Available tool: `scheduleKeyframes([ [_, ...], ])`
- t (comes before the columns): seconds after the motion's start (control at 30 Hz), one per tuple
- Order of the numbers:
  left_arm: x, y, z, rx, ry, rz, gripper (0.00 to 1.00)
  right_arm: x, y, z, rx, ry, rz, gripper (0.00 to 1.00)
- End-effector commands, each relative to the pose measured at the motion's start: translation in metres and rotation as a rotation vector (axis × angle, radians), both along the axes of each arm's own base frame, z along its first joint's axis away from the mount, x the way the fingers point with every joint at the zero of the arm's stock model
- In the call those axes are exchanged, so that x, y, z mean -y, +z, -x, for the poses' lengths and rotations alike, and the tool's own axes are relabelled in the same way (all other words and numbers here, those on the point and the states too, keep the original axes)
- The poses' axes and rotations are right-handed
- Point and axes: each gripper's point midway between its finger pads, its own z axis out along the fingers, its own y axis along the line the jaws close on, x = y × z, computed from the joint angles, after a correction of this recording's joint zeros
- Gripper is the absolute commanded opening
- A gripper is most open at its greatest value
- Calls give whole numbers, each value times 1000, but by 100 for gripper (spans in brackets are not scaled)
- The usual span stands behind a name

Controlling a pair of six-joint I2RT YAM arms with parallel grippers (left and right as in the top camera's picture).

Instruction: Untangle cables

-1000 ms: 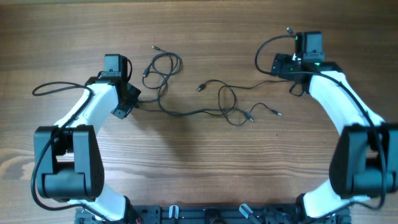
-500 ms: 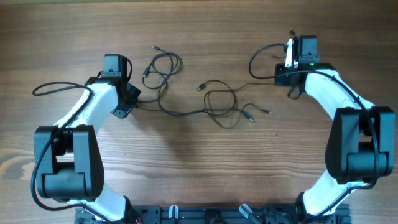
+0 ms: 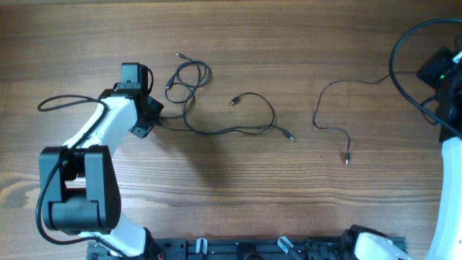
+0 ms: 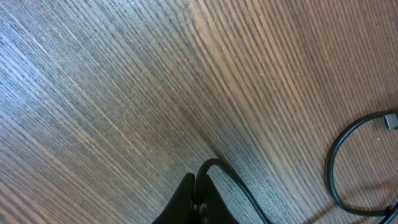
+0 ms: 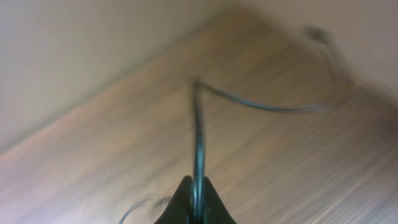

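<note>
Thin black cables lie on the wooden table. In the overhead view one group (image 3: pixel 190 78) loops at upper left, and a long strand (image 3: pixel 238 130) runs right from my left gripper (image 3: pixel 153 119) to a plug (image 3: pixel 291 137). A separate cable (image 3: pixel 317 115) lies apart on the right, ending in a plug (image 3: pixel 347 160). In the left wrist view my left gripper (image 4: pixel 200 182) is shut on a cable (image 4: pixel 217 165) low over the table. In the blurred right wrist view my right gripper (image 5: pixel 198 184) is shut on a cable (image 5: pixel 198 118) that rises from the jaws and bends right.
The right arm (image 3: pixel 449 108) sits at the far right edge of the overhead view with its thick wire (image 3: pixel 404 43) arching above. The left arm's own wire (image 3: pixel 61 102) trails left. Another cable loop (image 4: pixel 333 180) with a plug (image 4: pixel 388 120) lies right of the left gripper.
The right arm has swung far to the right, its gripper shut on a cable, drawing that cable out of the middle loops. It now lies apart. The left arm has not moved.
</note>
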Motion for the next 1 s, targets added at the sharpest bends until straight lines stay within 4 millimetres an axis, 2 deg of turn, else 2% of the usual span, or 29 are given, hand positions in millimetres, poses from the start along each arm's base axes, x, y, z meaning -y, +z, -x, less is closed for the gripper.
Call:
scheduleKeyframes([
  [0.0,2,3,0,10,0,6,4,-78,-40,-11,-93,279,-283,4],
  [0.1,3,3,0,10,-1,6,4,-114,-78,6,-298,335,-270,4],
  [0.17,2,3,0,11,0,6,4,-130,-94,12,-393,393,-223,4],
  [0.23,2,3,0,10,0,6,4,-156,-117,16,-494,447,-237,5],
  [0.33,2,3,0,10,-1,6,5,-175,-145,26,-610,366,-323,5],
  [0.4,2,3,0,10,-1,6,5,-186,-168,33,-696,257,-392,10],
  [0.47,2,3,0,10,-1,6,5,-201,-191,36,-765,179,-433,22],
  [0.5,2,3,0,10,-1,6,6,-209,-200,33,-780,199,-423,28],
  [0.57,2,3,0,10,-1,6,6,-225,-217,23,-792,313,-371,46],
  [0.63,2,3,0,10,-1,6,6,-247,-238,13,-814,593,-219,96],
  [0.67,2,3,0,10,-1,6,6,-246,-243,10,-816,631,-153,100],
  [0.77,2,3,0,10,-1,6,8,-225,-250,-11,-800,675,85,100],
  [0.8,2,3,0,10,-1,6,8,-227,-250,-16,-792,748,127,100],
  [0.97,2,3,1,6,-1,6,8,-226,-253,-12,-835,899,218,100],
])
